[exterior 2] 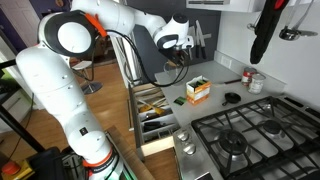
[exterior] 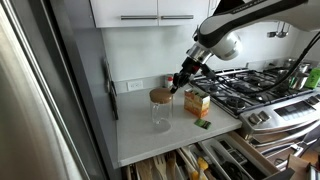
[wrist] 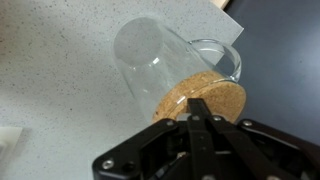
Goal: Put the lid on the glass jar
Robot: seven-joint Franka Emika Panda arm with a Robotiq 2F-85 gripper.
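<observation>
The clear glass jar (exterior: pixel 160 115) stands upright on the white counter (exterior: pixel 140 135). The round cork lid (exterior: pixel 160 96) lies flat on the jar's mouth. In the wrist view I look down on the jar (wrist: pixel 150 60), with the lid (wrist: pixel 212 92) covering its opening. My gripper (exterior: pixel 179 83) is shut, fingers pressed together with nothing between them. It hangs just beside the lid's rim, slightly above it. In the wrist view the closed fingertips of the gripper (wrist: pixel 197 103) overlap the lid's near edge; I cannot tell whether they touch it.
A yellow-orange box (exterior: pixel 197 102) stands close beside the jar, with a small dark packet (exterior: pixel 203 124) in front of it. The gas stove (exterior: pixel 250 85) lies beyond. Drawers (exterior: pixel 200 160) stand open below the counter. Small cans (exterior 2: pixel 255 80) sit by the wall.
</observation>
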